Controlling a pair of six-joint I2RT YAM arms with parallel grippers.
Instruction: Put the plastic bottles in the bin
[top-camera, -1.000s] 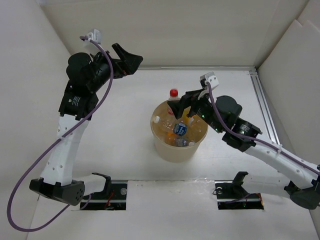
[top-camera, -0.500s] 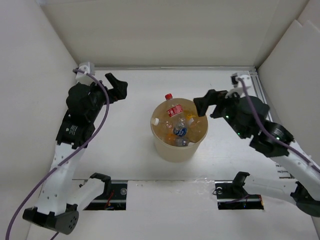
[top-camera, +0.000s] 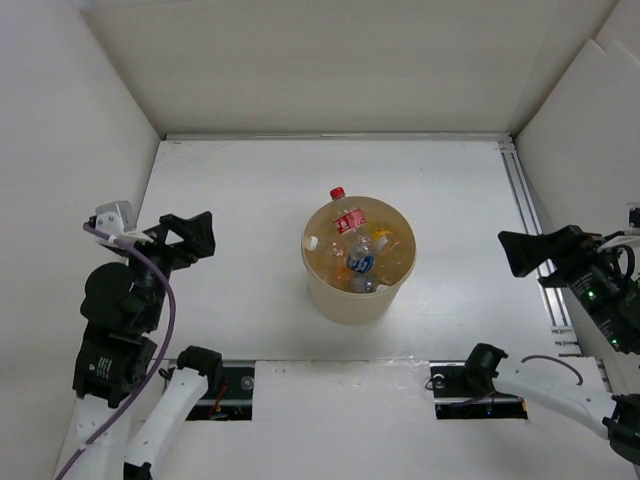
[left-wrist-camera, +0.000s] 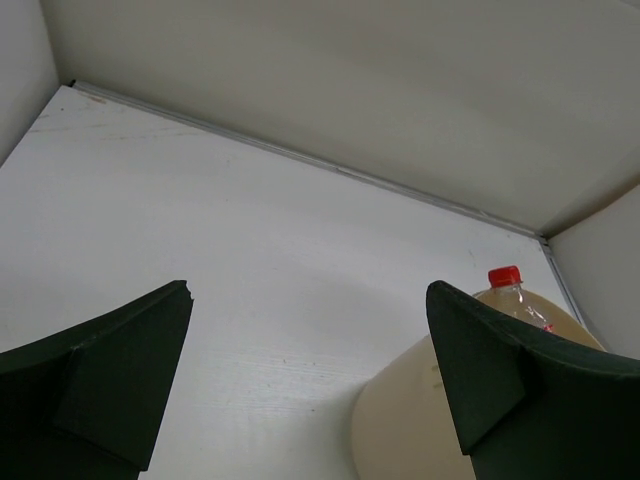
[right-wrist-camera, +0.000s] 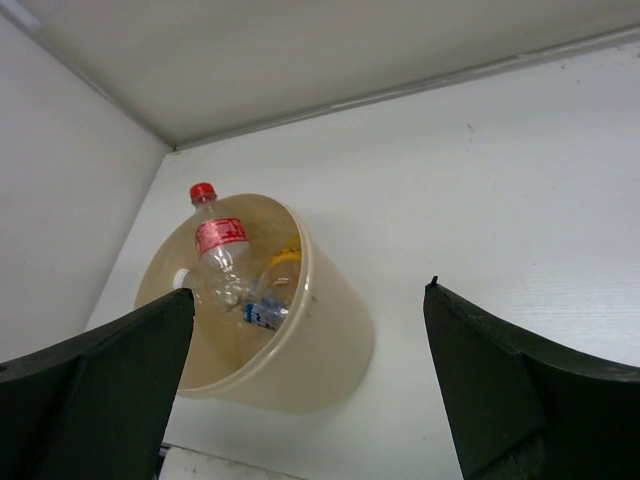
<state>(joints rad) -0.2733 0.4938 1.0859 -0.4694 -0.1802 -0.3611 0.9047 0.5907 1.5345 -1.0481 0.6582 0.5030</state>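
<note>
The beige bin (top-camera: 352, 300) stands mid-table and holds several plastic bottles. A red-capped, red-labelled bottle (top-camera: 346, 216) leans against its far rim, cap sticking above it. A blue-labelled bottle (top-camera: 360, 262) and a yellow-labelled one (top-camera: 384, 239) lie lower inside. My left gripper (top-camera: 193, 238) hangs open and empty, well left of the bin. My right gripper (top-camera: 518, 251) is open and empty, far right of it. The right wrist view looks into the bin (right-wrist-camera: 335, 340) between the spread fingers of the right gripper (right-wrist-camera: 308, 290), showing the red-labelled bottle (right-wrist-camera: 220, 240). In the left wrist view the left gripper (left-wrist-camera: 308, 290) frames the bin's wall (left-wrist-camera: 400, 425).
White walls close the table in at the back and on both sides. A metal rail (top-camera: 528, 215) runs along the right edge. The two arm bases (top-camera: 215, 385) sit at the near edge.
The right gripper, over the bin a second ago, has left the red-capped bottle in it and pulled back right. The left arm has swung from the far left corner toward the near edge.
</note>
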